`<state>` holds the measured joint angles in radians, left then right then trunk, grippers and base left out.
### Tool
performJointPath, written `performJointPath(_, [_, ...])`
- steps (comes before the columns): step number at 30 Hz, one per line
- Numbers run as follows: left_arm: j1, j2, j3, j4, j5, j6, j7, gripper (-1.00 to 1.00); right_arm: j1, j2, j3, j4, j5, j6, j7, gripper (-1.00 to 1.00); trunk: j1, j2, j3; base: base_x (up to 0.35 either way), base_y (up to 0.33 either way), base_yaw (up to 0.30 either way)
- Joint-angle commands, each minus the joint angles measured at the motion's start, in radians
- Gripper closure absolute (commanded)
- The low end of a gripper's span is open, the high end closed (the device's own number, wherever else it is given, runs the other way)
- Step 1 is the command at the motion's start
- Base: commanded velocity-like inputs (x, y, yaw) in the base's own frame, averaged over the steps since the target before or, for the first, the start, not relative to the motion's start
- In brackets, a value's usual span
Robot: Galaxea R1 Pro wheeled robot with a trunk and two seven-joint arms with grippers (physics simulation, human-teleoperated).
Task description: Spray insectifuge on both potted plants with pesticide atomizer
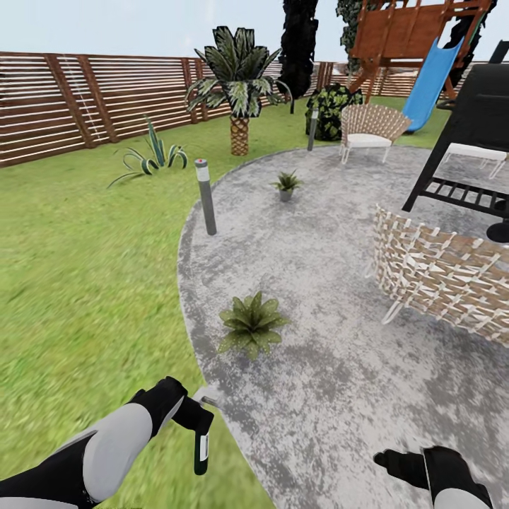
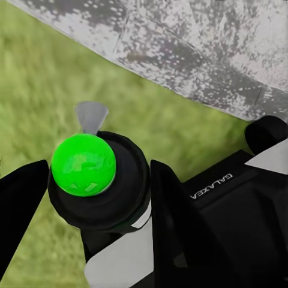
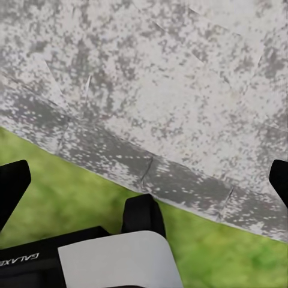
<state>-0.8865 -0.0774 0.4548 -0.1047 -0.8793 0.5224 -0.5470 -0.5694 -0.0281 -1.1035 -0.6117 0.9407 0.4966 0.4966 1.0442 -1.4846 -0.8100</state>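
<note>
The left gripper (image 2: 99, 198) is clamped on the atomizer (image 2: 90, 174); the right gripper (image 3: 144, 186) is apart. Both plants, near (image 1: 252, 325) and far (image 1: 286, 184), seemingly remain unsprayed.

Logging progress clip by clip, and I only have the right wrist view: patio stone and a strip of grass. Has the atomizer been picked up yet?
Observer: Yes. In the left wrist view the left claw is shut on the pesticide atomizer, with its grey nozzle pointing out over the grass.
Operator: Are the potted plants in sight?
Observer: Both, in the head view. The near potted plant sits near the edge of the patio, just ahead of the left claw. The far potted plant, in a little grey pot, stands further back on the stone.
</note>
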Motion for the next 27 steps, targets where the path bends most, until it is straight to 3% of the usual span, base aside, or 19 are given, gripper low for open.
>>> performJointPath(1, [0.0,-0.001,0.008,-0.003,-0.009,0.007,-0.005,1.0,-0.001,0.0,-0.006,-0.002,0.01,0.0,0.01,-1.0,0.0,0.0,0.0,0.0,0.0,0.149])
performJointPath(4, [0.0,-0.001,0.008,-0.003,-0.008,0.007,-0.005,1.0,-0.001,0.0,-0.006,-0.002,0.01,0.0,0.01,-1.0,0.0,0.0,0.004,0.0,0.0,0.145])
performJointPath(19, [0.0,-0.001,0.008,-0.003,-0.007,0.007,-0.005,1.0,-0.001,0.0,-0.006,-0.002,0.01,0.0,0.01,-1.0,0.057,-0.105,-0.023,0.0,0.0,0.138])
performJointPath(27, [0.0,-0.001,0.008,-0.003,-0.007,0.008,-0.005,1.0,-0.001,0.001,-0.006,-0.002,0.01,0.0,0.01,-1.0,0.057,-0.105,-0.013,0.0,0.0,0.124])
